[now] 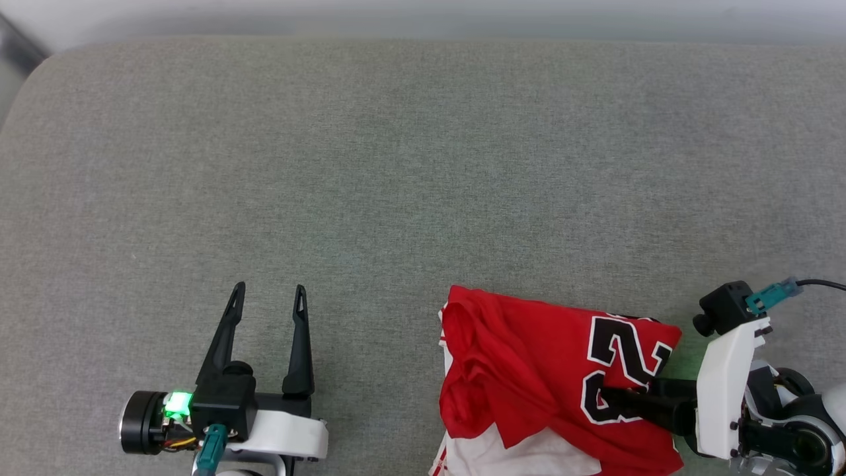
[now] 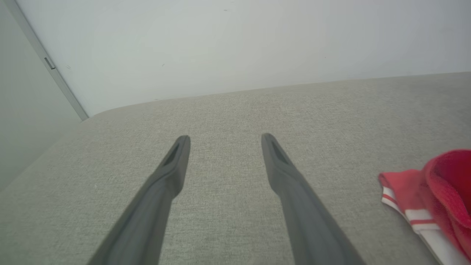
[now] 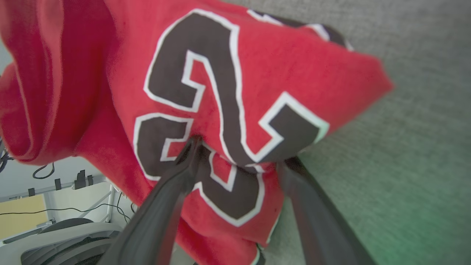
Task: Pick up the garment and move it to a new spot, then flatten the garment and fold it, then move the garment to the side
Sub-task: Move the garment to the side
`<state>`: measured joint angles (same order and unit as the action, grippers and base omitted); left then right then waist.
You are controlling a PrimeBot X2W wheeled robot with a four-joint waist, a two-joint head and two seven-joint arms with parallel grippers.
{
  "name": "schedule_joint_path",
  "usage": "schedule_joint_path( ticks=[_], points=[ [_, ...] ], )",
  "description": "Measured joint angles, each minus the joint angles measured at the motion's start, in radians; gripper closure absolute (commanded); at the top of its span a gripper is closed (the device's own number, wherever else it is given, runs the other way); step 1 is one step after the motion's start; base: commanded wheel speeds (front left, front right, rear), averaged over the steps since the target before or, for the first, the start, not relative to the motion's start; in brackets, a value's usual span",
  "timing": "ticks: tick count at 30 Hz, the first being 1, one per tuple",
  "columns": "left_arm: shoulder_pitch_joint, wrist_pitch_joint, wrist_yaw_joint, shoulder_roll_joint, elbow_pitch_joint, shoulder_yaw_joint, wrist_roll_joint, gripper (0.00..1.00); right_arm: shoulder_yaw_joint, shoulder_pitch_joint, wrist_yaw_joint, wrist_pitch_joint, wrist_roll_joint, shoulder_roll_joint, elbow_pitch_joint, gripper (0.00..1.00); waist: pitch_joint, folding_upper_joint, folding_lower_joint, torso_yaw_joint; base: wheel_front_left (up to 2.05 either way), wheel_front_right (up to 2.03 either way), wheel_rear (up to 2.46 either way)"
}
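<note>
Bunched at lower right of the head view on the grey cushion (image 1: 396, 165), red "23" jersey T-shirt (image 1: 522, 357) straddled at its printed edge by wide-open right jaws gripping nothing, left jaws equally wide, empty, well apart at lower left

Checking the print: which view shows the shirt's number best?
Right wrist view: the number is close and large. Head view has it small, partly under the right pincer. Left wrist view catches the shirt's edge.
</note>
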<state>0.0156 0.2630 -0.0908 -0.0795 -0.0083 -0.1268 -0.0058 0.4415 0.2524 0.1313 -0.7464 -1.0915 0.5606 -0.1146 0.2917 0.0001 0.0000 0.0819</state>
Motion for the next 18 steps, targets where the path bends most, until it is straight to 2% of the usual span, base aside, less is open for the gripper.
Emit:
schedule_joint_path(
  ticks=[1,2,3,5,12,18],
  points=[
    [0.004,0.0,0.0,0.001,0.001,-0.002,0.0,0.0,0.013,0.007,0.0,0.004,-0.001,0.006,-0.003,0.0,0.002,0.0,0.0,0.003,0.0,0.0,0.0],
    [0.007,0.0,0.0,0.002,0.002,-0.004,-0.001,0.0,0.024,0.013,0.0,0.008,-0.001,0.012,-0.007,0.05,0.002,0.0,-0.0001,0.006,0.0,0.0,0.0],
    [0.009,0.0,0.0,0.002,0.004,-0.005,-0.004,0.0,0.034,0.015,0.0,0.015,-0.002,0.018,-0.009,0.58,0.002,0.0,0.0,0.008,0.0,0.0,0.0],
    [0.009,0.0,0.0,0.004,0.008,-0.007,-0.007,0.0,0.053,0.02,0.0,0.036,-0.009,0.03,-0.013,1.0,-0.001,0.0,0.0,0.013,0.0,0.0,0.0],
    [-0.012,0.0,-0.007,0.012,0.02,-0.001,-0.016,0.0,0.138,0.044,0.0,0.102,-0.006,0.083,0.015,1.0,-0.046,0.0,0.0,0.016,0.0,0.0,0.0],
    [-0.064,0.0,-0.016,0.015,0.019,0.025,-0.027,0.0,0.204,0.116,0.0,0.132,0.035,0.172,0.113,1.0,-0.104,0.0,0.0,-0.023,0.0,0.0,0.0]
  ],
)
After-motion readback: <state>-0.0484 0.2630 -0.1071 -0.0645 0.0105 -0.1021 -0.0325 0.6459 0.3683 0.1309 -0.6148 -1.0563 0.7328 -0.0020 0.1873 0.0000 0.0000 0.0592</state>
